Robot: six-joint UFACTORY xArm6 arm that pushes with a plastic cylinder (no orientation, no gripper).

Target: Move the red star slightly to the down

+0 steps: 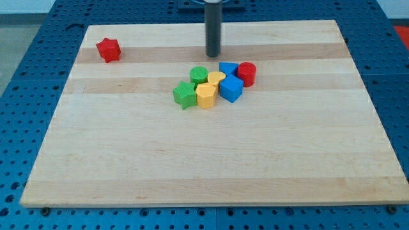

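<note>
Blue pegboard flooring surrounds a pale wooden counter (211,160), which fills most of the view and carries every block; no box, tray or other container holds any of them.

At the far left corner sits the red star (108,49), alone and well apart from everything else, with bare wood on all sides of it.

From the far edge a straight dark rod (212,29) comes down nearly upright. My tip (212,55) rests near the far middle of the counter, well to the right of the red star and just beyond a cluster of blocks, touching none of them. No claw shows on this arm, only the rod, so no grasp state can be told.

The cluster lies just nearer than the tip and spreads to both sides of it. A green cylinder (199,75) and a blue block (227,68), whose shape is partly hidden, form the far row, with a red cylinder (246,73) at the right end. A yellow heart (216,78) sits in the middle. Nearer still come a green star (185,95) at the left, a yellow block (206,95) pressed beside it, and a blue cube (231,89) to the right. These blocks are packed close, most touching a neighbour.

Nothing lies between the tip and the red star.
</note>
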